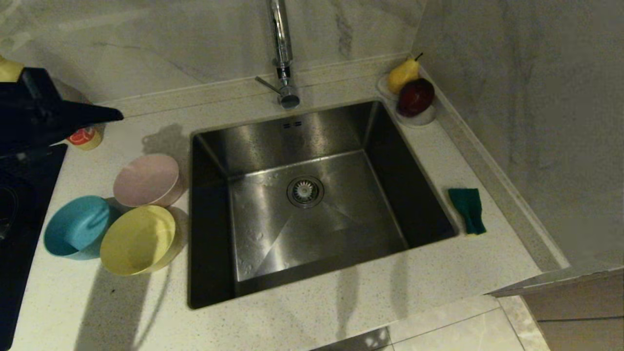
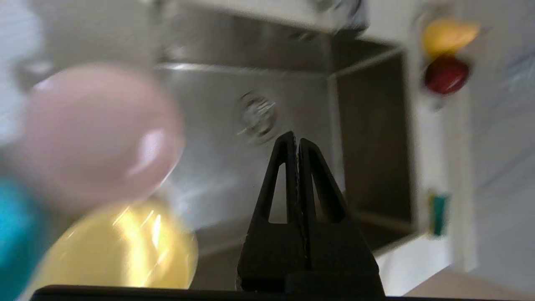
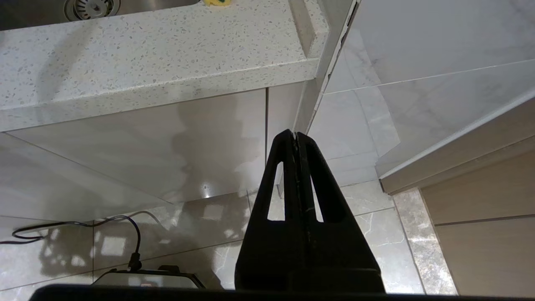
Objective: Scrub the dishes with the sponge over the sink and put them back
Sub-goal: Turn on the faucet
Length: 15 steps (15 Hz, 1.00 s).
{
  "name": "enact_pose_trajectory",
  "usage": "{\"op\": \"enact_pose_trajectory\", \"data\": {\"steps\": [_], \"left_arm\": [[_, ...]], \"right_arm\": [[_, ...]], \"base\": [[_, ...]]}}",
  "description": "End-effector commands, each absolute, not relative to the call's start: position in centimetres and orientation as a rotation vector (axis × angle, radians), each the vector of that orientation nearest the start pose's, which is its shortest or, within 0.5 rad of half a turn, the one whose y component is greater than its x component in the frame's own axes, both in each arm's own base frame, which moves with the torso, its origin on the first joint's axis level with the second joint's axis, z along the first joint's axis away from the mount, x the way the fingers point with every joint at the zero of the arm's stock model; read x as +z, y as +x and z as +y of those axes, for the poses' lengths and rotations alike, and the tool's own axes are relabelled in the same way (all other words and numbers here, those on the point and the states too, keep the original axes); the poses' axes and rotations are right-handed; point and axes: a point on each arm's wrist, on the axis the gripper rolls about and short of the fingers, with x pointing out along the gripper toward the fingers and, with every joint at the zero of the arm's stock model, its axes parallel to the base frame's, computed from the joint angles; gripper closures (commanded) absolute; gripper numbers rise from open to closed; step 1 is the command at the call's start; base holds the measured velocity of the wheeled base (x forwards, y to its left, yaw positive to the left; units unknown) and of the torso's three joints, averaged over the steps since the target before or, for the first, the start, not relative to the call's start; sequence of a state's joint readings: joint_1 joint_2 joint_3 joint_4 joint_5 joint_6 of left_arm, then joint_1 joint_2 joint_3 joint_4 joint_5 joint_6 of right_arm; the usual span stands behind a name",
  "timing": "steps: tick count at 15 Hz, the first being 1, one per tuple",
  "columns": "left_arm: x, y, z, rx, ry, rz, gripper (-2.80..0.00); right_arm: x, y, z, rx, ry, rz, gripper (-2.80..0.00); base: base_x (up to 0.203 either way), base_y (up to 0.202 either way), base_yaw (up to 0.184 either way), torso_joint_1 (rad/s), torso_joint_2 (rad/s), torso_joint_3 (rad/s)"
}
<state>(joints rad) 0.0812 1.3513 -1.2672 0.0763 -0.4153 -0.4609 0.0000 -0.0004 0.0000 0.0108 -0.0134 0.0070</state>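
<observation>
Three bowls stand on the counter left of the sink [image 1: 312, 146]: a pale pink one [image 1: 147, 180], a light blue one [image 1: 78, 226] and a yellow one [image 1: 139, 239]. The green-faced sponge [image 1: 468, 209] lies on the counter right of the sink. My left gripper [image 1: 114, 115] hangs shut and empty at the far left, above the counter behind the bowls. Its wrist view shows the shut gripper [image 2: 296, 140] over the pink bowl [image 2: 100, 133], yellow bowl [image 2: 125, 246] and sink [image 2: 376, 138]. My right gripper [image 3: 294, 133] is shut and empty, parked below the counter edge.
A chrome tap [image 1: 282, 53] rises behind the sink. A white dish [image 1: 419, 117] with a pear and a dark red fruit sits at the back right corner. A yellow bottle with a red label stands behind the bowls. A black hob [image 1: 19, 195] lies at the left edge.
</observation>
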Motion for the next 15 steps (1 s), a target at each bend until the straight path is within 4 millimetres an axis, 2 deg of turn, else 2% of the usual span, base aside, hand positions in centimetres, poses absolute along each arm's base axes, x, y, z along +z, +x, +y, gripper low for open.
{"op": "enact_pose_trajectory", "data": {"steps": [1,4,9,15], "left_arm": [[31.9,27.9,0.4,-0.330,-0.562,0.303,0.00],[32.1,31.9,-0.7,-0.419,-0.578,0.274,0.00],[31.6,36.7,-2.2,-0.487,-0.630,0.213,0.00],[31.7,39.1,-3.0,-0.558,-0.639,0.096,0.00]], "right_arm": [[7.4,-2.3,0.0,-0.012,0.006,0.012,0.00],[7.4,-2.3,0.0,-0.014,0.007,0.011,0.00],[7.4,-2.3,0.0,-0.014,0.006,0.011,0.00],[7.4,-2.3,0.0,-0.013,0.008,0.012,0.00]], "base": [[0.000,0.000,0.000,0.000,0.00,0.000],[0.000,0.000,0.000,0.000,0.00,0.000],[0.000,0.000,0.000,0.000,0.00,0.000],[0.000,0.000,0.000,0.000,0.00,0.000]]}}
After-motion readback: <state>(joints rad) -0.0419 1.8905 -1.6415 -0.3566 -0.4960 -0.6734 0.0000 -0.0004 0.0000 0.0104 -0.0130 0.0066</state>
